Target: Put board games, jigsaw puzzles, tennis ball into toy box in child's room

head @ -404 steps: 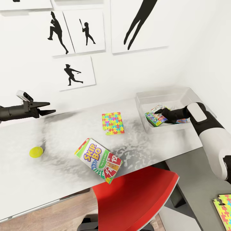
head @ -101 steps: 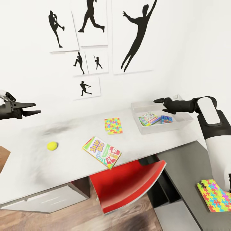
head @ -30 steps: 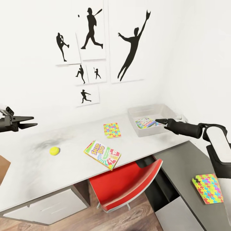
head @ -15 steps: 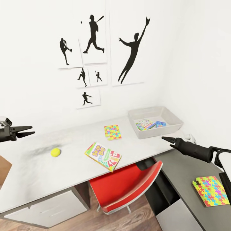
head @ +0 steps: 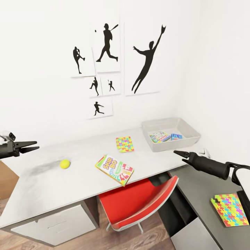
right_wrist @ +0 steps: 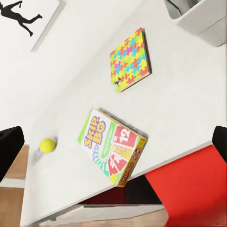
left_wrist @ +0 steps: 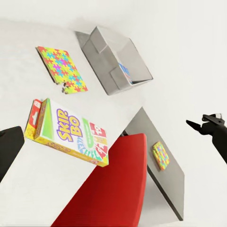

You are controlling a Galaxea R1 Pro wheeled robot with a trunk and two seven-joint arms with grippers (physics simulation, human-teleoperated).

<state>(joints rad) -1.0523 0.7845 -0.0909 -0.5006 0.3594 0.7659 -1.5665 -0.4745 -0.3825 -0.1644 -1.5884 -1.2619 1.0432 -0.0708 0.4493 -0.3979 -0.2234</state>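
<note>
A: What lies on the table (head: 86, 180)?

B: A SKIP-BO box (head: 114, 169), flat, green-edged, with a red panel of numbered cards, sits near the front edge above the red chair (head: 139, 205). Behind it lies a jigsaw puzzle (head: 125, 144), a thin square of yellow, green, pink and blue pieces. A small yellow-green tennis ball (head: 64, 164) rests well to the left of the box.

A: And the toy box?

B: The toy box (head: 170, 133), a pale grey tray with sloping sides, stands at the table's right end by the wall. Two board games (head: 165, 136) lie inside, one white-and-red, one smaller and blue; their print is too small to read.

A: The second puzzle?

B: The other puzzle (head: 230, 209) lies on the lower dark grey cabinet (head: 198, 187), apart from the table.

A: The tools?

B: The left tool (head: 29, 146) hangs over the table's left end, fingers spread, holding nothing. The right tool (head: 180, 155) hovers in front of the toy box, jaws parted and empty.
</note>
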